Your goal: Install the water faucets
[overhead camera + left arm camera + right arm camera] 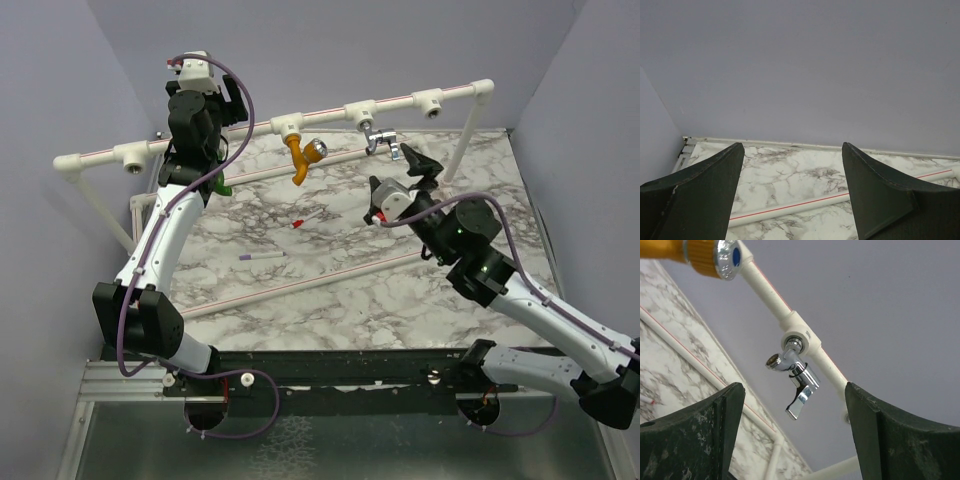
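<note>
The mustard-orange faucet (300, 158) hangs from a tee joint on the raised white pipe rail (215, 140); its silver knob shows in the right wrist view (726, 252). The grey metal faucet (381, 140) sits in the neighbouring tee (796, 377). The green faucet (222, 187) lies low by the left arm, mostly hidden. My right gripper (400, 172) (793, 390) is open and empty, just short of the grey faucet. My left gripper (230, 105) (792, 147) is open and empty, raised near the rail and facing the back wall.
A red-tipped stick (305, 220) and a purple-tipped stick (262, 256) lie on the marble table (340, 300). Low white pipes (790, 207) with red stripes cross the table. Two more tees (135, 157) (432, 102) sit on the rail. Walls close in on three sides.
</note>
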